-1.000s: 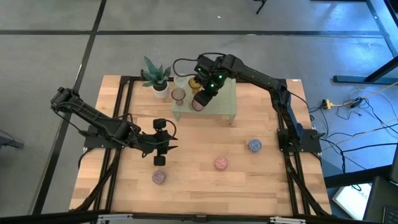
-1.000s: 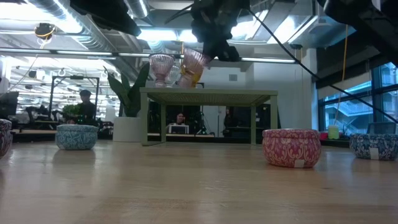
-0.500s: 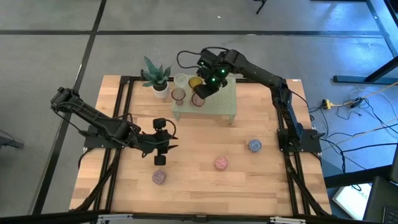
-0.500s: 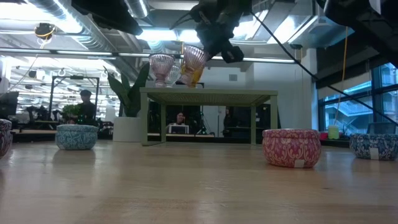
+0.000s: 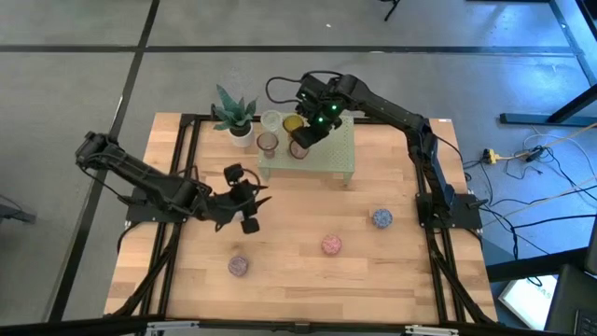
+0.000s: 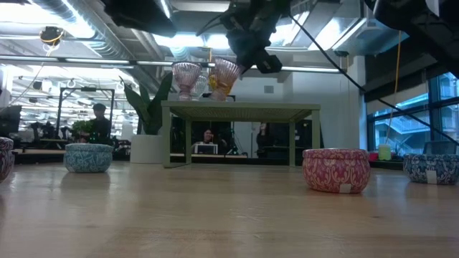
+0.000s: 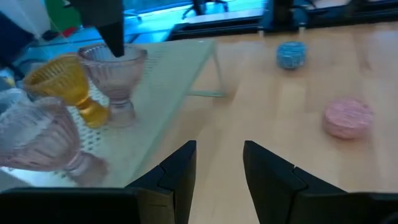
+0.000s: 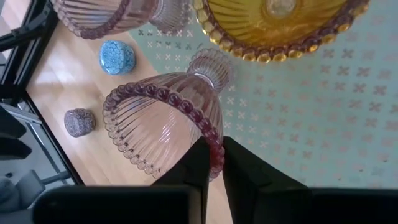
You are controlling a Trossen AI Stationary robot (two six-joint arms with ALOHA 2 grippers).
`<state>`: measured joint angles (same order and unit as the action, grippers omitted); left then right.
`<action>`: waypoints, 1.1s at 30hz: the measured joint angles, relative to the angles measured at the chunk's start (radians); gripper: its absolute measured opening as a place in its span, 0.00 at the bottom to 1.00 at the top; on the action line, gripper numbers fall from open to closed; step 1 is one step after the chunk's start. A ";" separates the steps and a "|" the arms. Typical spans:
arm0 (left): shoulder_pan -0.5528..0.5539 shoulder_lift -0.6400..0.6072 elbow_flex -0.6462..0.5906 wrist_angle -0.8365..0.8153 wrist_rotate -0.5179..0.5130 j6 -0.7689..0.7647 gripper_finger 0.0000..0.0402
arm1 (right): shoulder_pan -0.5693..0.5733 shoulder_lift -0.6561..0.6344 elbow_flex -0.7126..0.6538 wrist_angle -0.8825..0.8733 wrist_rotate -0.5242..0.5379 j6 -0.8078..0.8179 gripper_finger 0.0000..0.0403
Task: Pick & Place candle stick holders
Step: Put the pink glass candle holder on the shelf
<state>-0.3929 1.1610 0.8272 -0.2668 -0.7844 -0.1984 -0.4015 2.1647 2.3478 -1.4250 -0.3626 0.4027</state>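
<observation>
Right gripper (image 8: 213, 163) pinches pink holder's (image 8: 165, 124) rim (no legible writing); left gripper (image 7: 217, 165) parted.

The green stand (image 5: 326, 154) is crowded at its 9 o'clock end: a clear cup (image 5: 271, 120), an amber cup (image 5: 293, 124), a mauve cup (image 5: 268, 142) and a pinkish cup (image 5: 298, 149) stand close together, with the right gripper (image 5: 308, 137) over them and its fingers clamped on the pinkish cup's rim. The potted plant (image 5: 233, 117) blocks that end. The stand's 3 o'clock half is bare. On the table (image 5: 392, 271), a mauve tin (image 5: 239, 266), pink tin (image 5: 331, 245) and blue tin (image 5: 381, 218) sit well apart, leaving wide lanes. The left gripper (image 5: 244, 207), fingers parted, hangs over bare wood.
</observation>
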 joint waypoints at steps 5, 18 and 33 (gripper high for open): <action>0.095 0.017 0.000 0.113 0.118 0.079 0.32 | 0.001 0.000 0.000 -0.001 0.000 -0.018 0.06; 0.329 0.206 0.000 0.574 0.363 0.593 0.32 | 0.000 0.000 0.000 -0.001 0.003 -0.019 0.08; 0.369 0.398 0.000 0.803 0.257 0.659 0.32 | 0.000 0.000 0.000 -0.002 0.002 -0.044 0.08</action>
<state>-0.0235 1.5589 0.8276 0.5358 -0.5273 0.4601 -0.4011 2.1647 2.3474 -1.4265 -0.3611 0.3588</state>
